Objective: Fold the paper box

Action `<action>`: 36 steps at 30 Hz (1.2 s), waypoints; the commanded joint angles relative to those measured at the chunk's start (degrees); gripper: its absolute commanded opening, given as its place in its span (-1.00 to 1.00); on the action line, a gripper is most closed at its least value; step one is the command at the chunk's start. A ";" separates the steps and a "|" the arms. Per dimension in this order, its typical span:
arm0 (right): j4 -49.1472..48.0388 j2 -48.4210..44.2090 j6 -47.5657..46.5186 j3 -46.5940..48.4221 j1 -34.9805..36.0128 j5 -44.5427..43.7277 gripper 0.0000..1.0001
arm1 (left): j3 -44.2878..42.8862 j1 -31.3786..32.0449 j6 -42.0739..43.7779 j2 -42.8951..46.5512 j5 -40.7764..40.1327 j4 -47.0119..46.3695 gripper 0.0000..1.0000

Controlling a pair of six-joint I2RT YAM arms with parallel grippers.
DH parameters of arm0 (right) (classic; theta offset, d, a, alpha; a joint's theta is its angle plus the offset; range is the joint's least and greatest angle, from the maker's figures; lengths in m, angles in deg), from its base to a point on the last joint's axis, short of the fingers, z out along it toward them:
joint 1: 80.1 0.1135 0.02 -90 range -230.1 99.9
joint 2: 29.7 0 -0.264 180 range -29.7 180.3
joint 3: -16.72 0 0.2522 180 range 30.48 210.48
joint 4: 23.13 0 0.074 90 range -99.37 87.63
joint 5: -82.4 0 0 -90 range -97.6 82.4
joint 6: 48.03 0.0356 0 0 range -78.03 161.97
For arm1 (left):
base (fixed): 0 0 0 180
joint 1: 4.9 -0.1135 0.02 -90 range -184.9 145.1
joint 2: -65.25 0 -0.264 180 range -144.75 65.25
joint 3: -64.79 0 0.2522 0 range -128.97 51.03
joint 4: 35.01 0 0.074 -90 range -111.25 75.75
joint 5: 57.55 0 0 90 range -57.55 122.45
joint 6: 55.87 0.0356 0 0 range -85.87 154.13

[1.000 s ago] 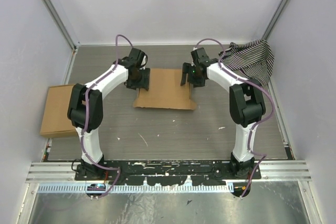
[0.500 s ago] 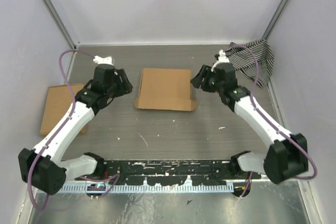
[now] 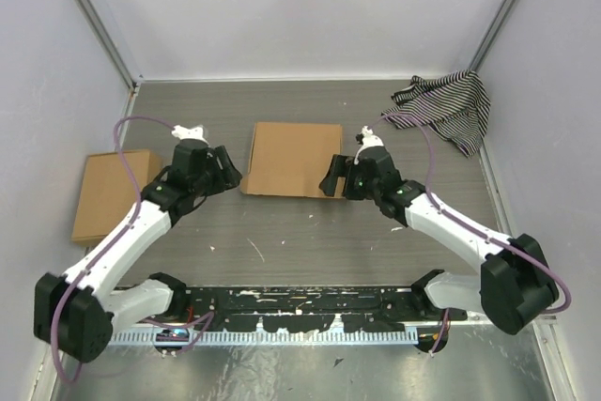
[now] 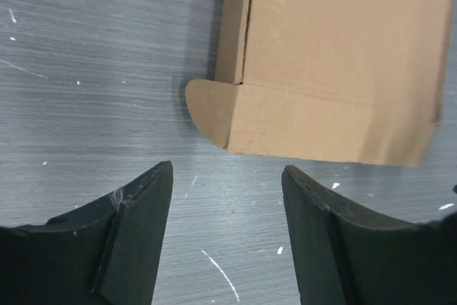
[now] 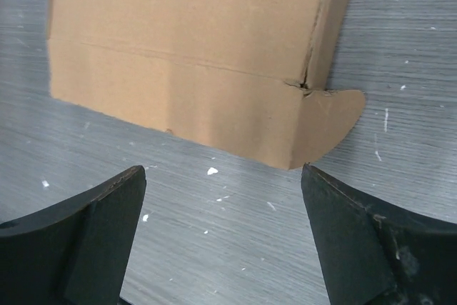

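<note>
Overhead view of a grey table with the paper box lying flat and closed-looking just above the centre of the frame. The left gripper sits just beside the box's lower left corner and the right gripper at its lower right corner. Both are spread wide and hold nothing. In the left wrist view the fingers frame bare table, with the box in the upper right and a rounded tab sticking out at its corner. The right wrist view mirrors this: the box fills the upper left and a second rounded tab juts to the right. The step looks like an approach to the near edge. To do it well, both arms should come in low and level, each sliding one finger under its tab without shoving the light box toward the top of the frame, and they should lift together so the panel creases evenly.
</note>
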State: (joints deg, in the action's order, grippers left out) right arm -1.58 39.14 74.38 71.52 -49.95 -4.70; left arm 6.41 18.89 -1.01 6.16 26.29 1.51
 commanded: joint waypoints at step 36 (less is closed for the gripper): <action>-2.92 10.94 -5.99 3.25 3.99 -6.45 0.61 | -10.22 3.87 6.43 -28.07 -1.40 -4.77 0.39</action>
State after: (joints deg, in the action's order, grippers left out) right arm -0.88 51.36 69.04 73.38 -46.48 -11.80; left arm -1.46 22.36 4.55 -21.41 24.26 -0.68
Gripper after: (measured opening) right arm 0.805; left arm 0.699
